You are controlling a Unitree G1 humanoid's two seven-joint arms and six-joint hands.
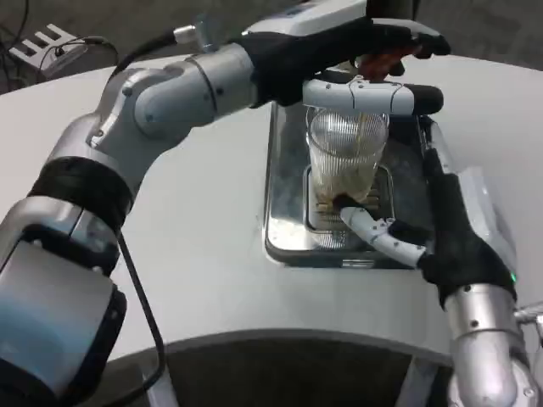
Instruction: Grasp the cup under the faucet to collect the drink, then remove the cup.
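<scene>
Under the left hand's white thumb a clear ribbed plastic cup (346,161) is stood on the grate of a steel drip tray (284,203) — brown drink is pooled at its bottom. The right hand (424,229) is open beside it, not gripping it. The left hand (339,42) is laid over the faucet's top — whether anything is clasped cannot be told.

No readable text, labels or numbers anywhere.

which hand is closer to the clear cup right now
Right. The right hand is held open beside the cup, on the right side, its fingers not wrapped around it. The left hand is above the cup, up at the faucet.
</scene>
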